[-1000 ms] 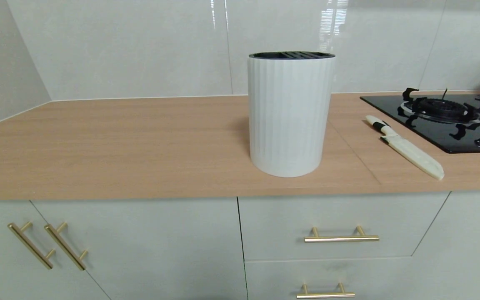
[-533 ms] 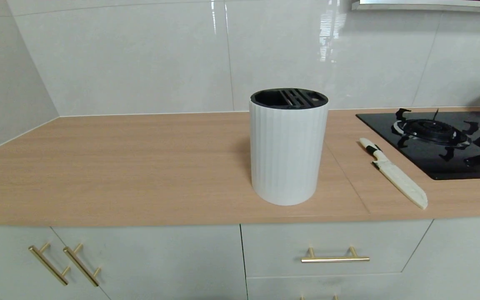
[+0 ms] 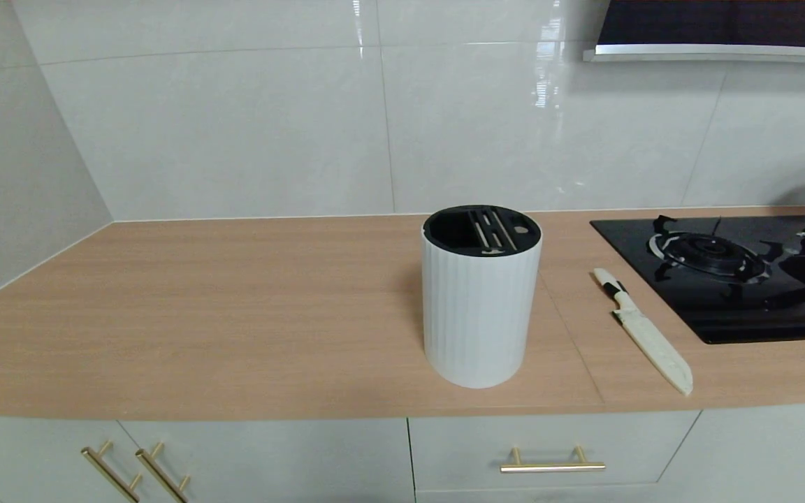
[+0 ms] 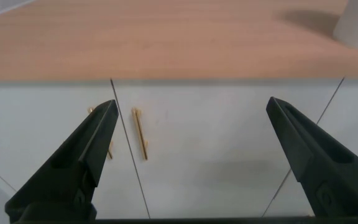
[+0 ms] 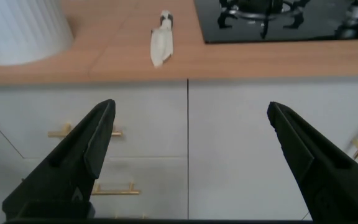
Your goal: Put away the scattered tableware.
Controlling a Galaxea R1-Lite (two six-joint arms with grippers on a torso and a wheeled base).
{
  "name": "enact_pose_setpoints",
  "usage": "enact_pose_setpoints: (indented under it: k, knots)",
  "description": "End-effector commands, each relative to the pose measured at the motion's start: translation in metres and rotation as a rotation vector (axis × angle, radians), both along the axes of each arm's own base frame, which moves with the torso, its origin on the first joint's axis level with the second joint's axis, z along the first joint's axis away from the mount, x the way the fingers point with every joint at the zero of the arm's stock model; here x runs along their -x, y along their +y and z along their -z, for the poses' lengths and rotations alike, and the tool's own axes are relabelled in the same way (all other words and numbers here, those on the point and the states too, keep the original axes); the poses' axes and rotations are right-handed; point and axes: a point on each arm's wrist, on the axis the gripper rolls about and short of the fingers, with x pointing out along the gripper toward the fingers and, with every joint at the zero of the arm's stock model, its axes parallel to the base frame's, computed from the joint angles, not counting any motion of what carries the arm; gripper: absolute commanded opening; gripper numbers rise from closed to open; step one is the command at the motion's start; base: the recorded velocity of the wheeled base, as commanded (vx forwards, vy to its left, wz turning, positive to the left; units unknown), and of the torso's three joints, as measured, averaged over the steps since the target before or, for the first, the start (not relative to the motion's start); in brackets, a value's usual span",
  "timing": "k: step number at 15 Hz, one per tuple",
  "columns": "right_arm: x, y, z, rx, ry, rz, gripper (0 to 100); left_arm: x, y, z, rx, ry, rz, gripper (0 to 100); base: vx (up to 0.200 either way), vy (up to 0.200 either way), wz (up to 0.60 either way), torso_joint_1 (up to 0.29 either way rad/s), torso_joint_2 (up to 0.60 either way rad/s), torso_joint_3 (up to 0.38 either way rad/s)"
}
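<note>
Wooden counter runs along a tiled wall. Left gripper, spread wide, faces the cabinet doors; the knife holder stands above and ahead of it. Right gripper, likewise spread, has the knife lying flat on the counter ahead of it.

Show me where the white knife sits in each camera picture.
Head view: knife on the counter, between holder and stove.
Right wrist view: knife near the holder, on the counter.
Left wrist view: aimed at cabinet doors, away from it.
Shared landmark: the white ribbed holder.
</note>
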Motion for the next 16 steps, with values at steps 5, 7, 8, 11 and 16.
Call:
enact_pose_setpoints:
  k: [5, 7, 8, 11, 16]
  knots:
    - [-0.0001, 0.0000, -0.0001, 0.000, 0.000, 0.000, 100, -0.0001, 0.0000, 0.0002, 0.000, 0.001, 0.000, 100, 0.000, 0.000, 0.00, 0.249, -0.53, -0.290]
    - [-0.0001, 0.0000, 0.0000, 0.000, 0.002, 0.000, 100, 0.0000, 0.0000, -0.0002, 0.000, 0.000, 0.000, 100, 0.000, 0.000, 0.00, 0.259, -0.56, -0.295]
    - [-0.0001, 0.0000, -0.0001, 0.000, 0.000, 0.000, 100, -0.0001, 0.0000, 0.0002, 0.000, 0.001, 0.000, 100, 0.000, 0.000, 0.00, 0.266, -0.58, -0.310]
    - [-0.0001, 0.0000, 0.0000, 0.000, 0.002, 0.000, 100, -0.0001, 0.0000, 0.0002, 0.000, 0.001, 0.000, 100, 0.000, 0.000, 0.00, 0.282, -0.60, -0.313]
    - [-0.0001, 0.0000, 0.0000, 0.000, 0.002, 0.000, 100, -0.0001, 0.0000, 0.0002, 0.000, 0.001, 0.000, 100, 0.000, 0.000, 0.00, 0.211, -0.44, -0.228]
